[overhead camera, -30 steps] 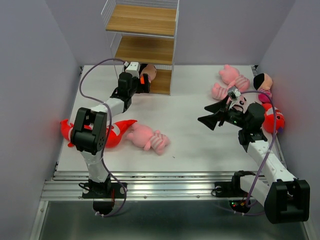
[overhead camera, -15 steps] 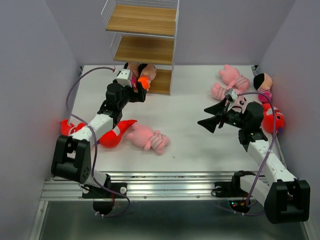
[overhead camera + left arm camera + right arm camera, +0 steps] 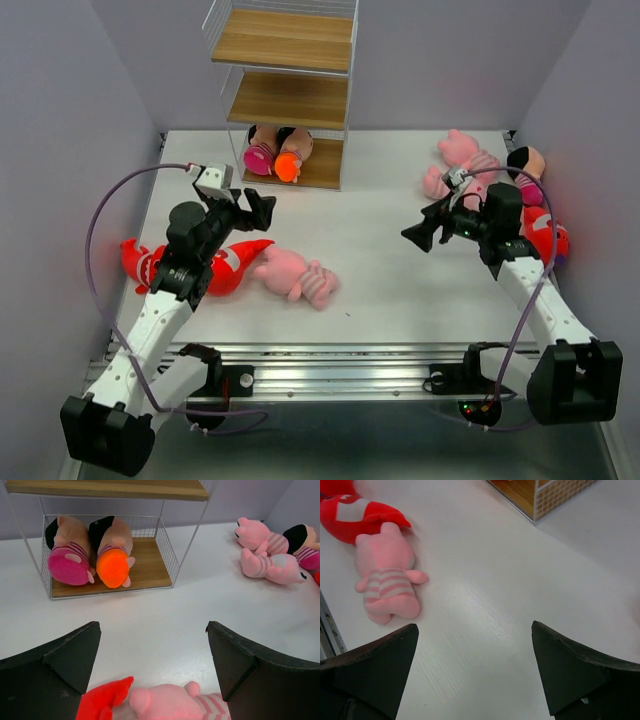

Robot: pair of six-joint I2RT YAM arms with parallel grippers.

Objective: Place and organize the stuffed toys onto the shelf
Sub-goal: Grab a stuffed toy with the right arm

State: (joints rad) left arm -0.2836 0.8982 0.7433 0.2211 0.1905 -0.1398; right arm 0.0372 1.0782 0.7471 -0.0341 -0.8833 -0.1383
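The shelf (image 3: 285, 90) stands at the back, with two dolls (image 3: 67, 555) (image 3: 112, 560) lying side by side on its bottom board. A red shark (image 3: 215, 265) and a pink striped animal (image 3: 295, 275) lie at the near left. My left gripper (image 3: 258, 210) (image 3: 152, 625) hovers open just above and behind them, holding nothing. At the right lie two pink animals (image 3: 460, 148) (image 3: 440, 182), a doll (image 3: 527, 165) and a red shark (image 3: 550, 238). My right gripper (image 3: 420, 232) (image 3: 474, 626) is open and empty over bare table, facing left.
Grey walls close in the table (image 3: 380, 290) on the left, right and back. The shelf's two upper boards (image 3: 290, 38) hold nothing. A metal rail (image 3: 330, 365) runs along the near edge. The left arm's purple cable (image 3: 105, 215) loops over the table's left side.
My left arm has pulled back from the shelf's bottom tier toward the near left, leaving the orange doll beside the pink one. The right gripper has shifted slightly to the right.
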